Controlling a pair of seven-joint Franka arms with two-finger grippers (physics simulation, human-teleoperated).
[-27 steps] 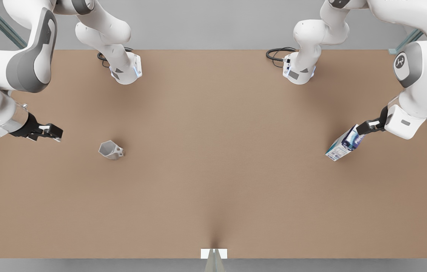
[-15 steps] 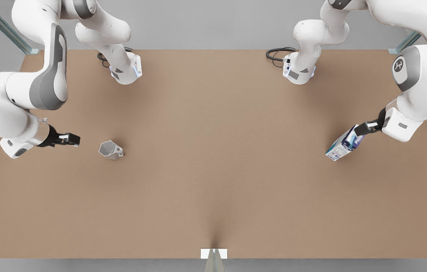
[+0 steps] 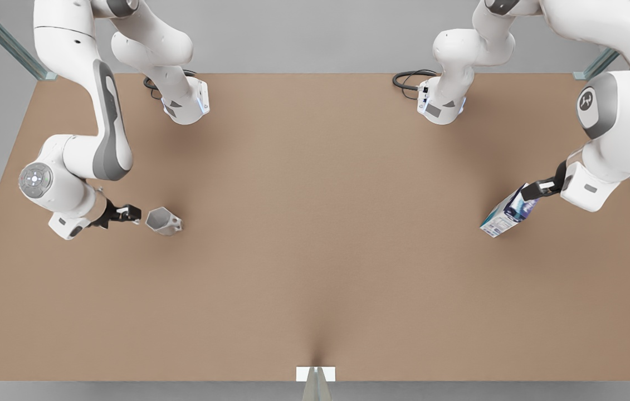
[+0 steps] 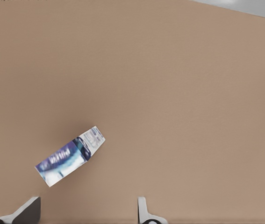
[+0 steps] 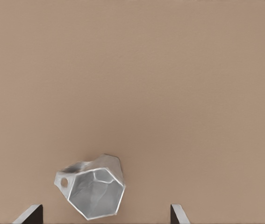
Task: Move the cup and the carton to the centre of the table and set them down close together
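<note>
Resting at the desk's [image 3: 315, 223] nine o'clock, the cup [image 3: 163, 221] faces the open right hand [image 3: 128, 213]; at three o'clock, the open left hand [image 3: 535, 188] nears the carton [image 3: 507, 213]

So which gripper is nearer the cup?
Right. The right gripper is open just beside the cup; the left gripper is open at the carton, across the table.
</note>
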